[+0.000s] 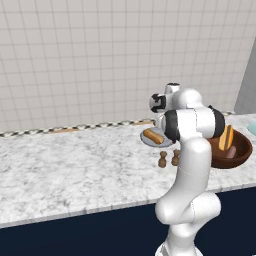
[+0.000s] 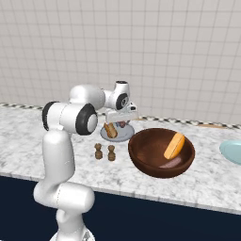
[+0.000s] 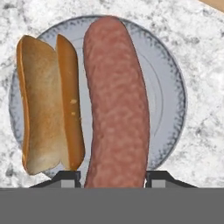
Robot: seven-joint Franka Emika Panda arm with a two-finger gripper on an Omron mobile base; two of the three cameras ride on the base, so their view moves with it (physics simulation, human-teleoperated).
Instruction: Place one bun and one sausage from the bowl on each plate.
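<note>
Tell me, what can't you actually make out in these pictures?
- Whether the gripper grips the sausage above the grey plate: hand view, the fingertips show on either side of the sausage, but not whether they press on it.
- The teal plate: cut off by the edge in both base views.
- What the two small brown pieces are: too small.
- Part of the bowl: left base view, behind the arm.

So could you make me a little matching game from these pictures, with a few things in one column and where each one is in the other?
Things:
1. bun on the grey plate
2. sausage in the hand view
3. second bun
4. teal plate

Places:
A. leaning inside the brown bowl
B. between the gripper jaws, above the grey plate
C. lying on the grey plate, beside the sausage
D. bare, at the counter's far right

Pairs: 1-C, 2-B, 3-A, 4-D
</note>
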